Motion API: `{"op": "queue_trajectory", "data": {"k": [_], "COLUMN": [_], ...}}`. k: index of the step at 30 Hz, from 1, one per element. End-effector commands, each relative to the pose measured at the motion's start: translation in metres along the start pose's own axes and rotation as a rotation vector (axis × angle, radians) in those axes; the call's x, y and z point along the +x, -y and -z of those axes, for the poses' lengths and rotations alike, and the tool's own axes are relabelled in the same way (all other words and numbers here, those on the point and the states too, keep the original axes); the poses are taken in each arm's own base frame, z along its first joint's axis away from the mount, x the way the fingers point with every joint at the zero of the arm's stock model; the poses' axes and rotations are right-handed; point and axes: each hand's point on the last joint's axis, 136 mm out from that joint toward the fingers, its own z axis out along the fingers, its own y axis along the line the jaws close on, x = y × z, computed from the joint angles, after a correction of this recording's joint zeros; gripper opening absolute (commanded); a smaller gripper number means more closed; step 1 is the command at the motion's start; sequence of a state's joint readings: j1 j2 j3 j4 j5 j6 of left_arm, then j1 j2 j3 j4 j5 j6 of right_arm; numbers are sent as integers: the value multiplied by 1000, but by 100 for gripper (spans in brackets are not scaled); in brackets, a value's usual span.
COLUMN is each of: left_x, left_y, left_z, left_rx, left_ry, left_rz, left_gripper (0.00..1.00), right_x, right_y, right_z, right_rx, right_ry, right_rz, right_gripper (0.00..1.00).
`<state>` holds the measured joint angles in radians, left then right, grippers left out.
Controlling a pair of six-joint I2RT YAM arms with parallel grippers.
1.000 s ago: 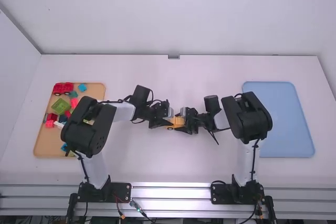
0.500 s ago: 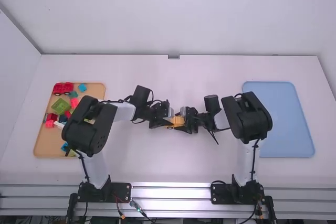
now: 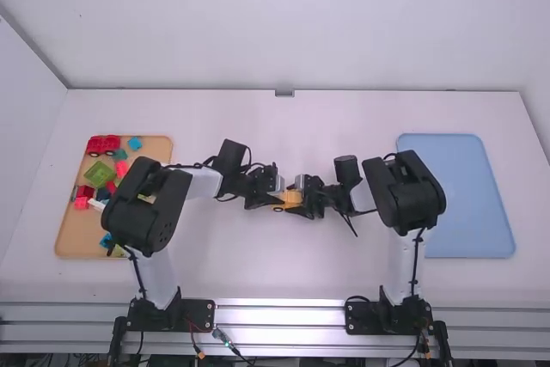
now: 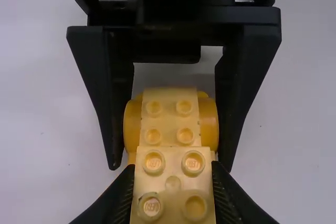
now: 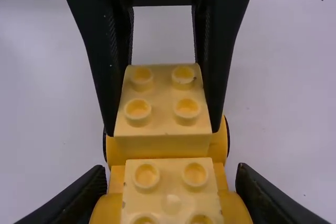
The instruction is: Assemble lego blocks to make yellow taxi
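The yellow taxi [image 3: 293,198] sits at the clock's centre, mid-bench [image 3: 284,272], clamped by both jaws.
Studded, pale-yellow front and rear tops ride on a deeper yellow wheeled base [image 4: 210,124] with rounded sides; the right gripper [image 3: 298,198] pinches those sides, the left gripper [image 3: 278,198] the other studded block [image 5: 163,90]. Colourful blocks [image 3: 100,174] fill a wooden tray [image 3: 70,242] at 9 o'clock, a blue tray [image 3: 460,195] lies at 3, and a red truck [image 3: 103,144] stands farther, toward 10.

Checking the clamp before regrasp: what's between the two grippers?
The yellow blocks, spanning from left gripper to right gripper; high view and both wrist views show it.
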<state>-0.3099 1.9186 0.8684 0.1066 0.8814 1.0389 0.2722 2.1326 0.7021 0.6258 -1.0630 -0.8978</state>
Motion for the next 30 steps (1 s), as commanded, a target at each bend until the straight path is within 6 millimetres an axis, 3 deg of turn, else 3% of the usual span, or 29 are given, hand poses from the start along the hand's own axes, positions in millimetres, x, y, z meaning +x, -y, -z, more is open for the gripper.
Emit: {"op": "queue_trajectory", "data": {"k": [1,6,12,15,18,26,30], "left_x": [4,3,3,4,4,0,-10], "left_y": [3,1,3,4,3,-4,-14], "left_z": [-7,-7,-7,-7,-7,-4,7], "left_rx": [23,17,24,28,26,0,-31], "left_ry": [12,15,19,16,17,30,40], "left_rz": [23,57,63,69,66,41,60], "left_gripper": [6,8,18,34,59,80,84], "right_x": [1,1,2,2,2,2,2], "right_y": [-1,-1,-1,-1,-1,-1,-1], "right_z": [-1,-1,0,0,0,0,0], "right_rx": [-9,-9,-8,-9,-9,-9,-8], "right_ry": [9,8,8,8,8,8,7], "right_rz": [-10,-11,-12,-12,-12,-12,-12], "right_gripper": [56,56,56,56,56,56,56]}}
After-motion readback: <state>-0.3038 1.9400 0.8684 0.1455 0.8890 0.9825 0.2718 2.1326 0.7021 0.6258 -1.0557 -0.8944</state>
